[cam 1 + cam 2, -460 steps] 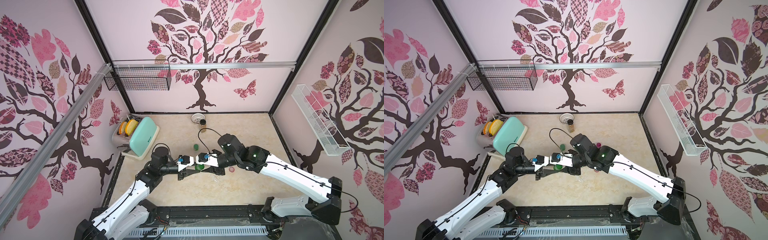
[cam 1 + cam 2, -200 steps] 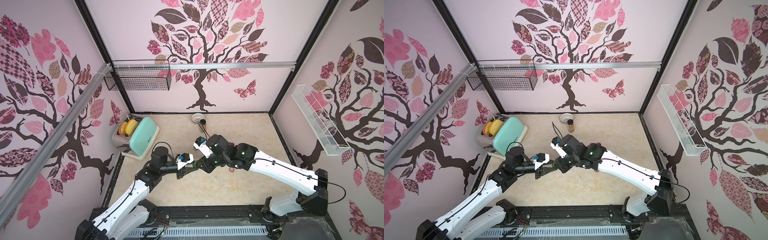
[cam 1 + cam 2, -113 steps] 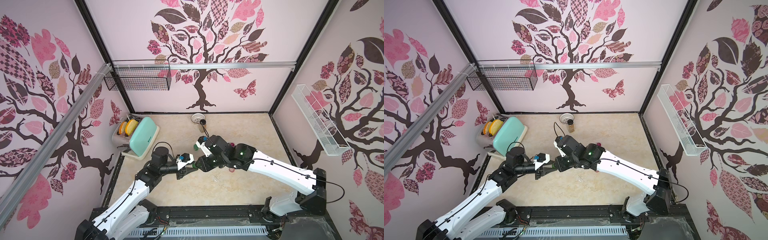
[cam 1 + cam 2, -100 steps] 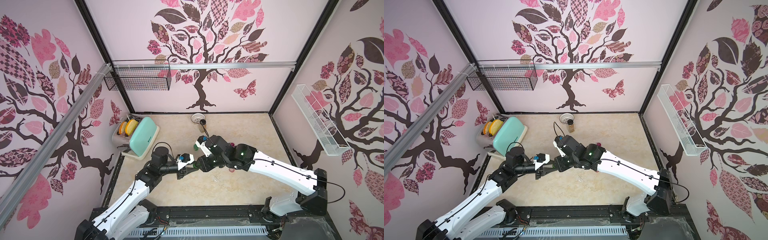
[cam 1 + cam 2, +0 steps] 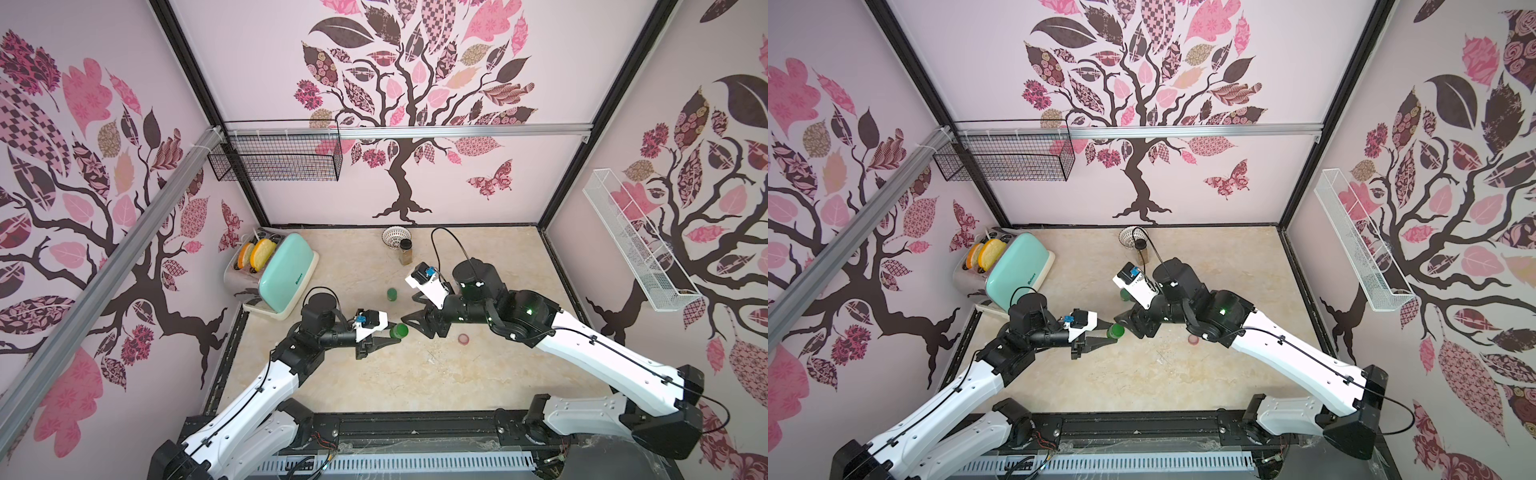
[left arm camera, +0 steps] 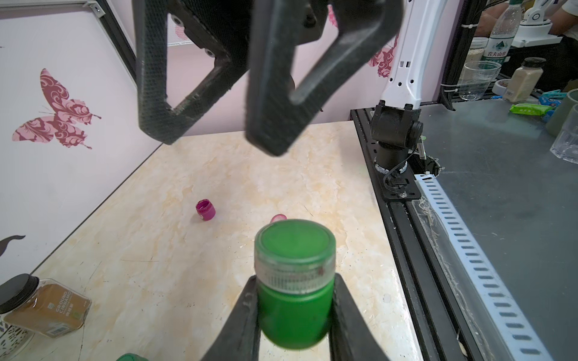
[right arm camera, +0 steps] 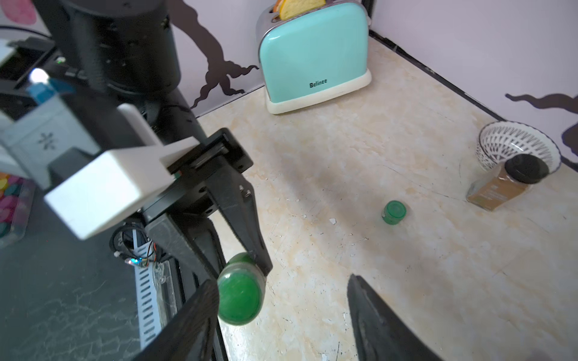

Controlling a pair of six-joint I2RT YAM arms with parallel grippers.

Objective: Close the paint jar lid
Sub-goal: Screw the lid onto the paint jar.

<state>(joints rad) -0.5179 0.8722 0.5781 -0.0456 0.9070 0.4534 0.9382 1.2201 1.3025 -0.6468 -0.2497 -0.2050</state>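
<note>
The lid (image 6: 294, 250) sits on the green paint jar (image 5: 401, 330), clamped in my left gripper (image 5: 392, 334) near the centre of a top view, my right gripper (image 7: 281, 281) with fingers apart just beside it; I judge little remains.

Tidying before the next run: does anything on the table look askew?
The ground cinnamon jar stands upright, just in front of the white basket near the back wall. A pink lid lies loose.
</note>
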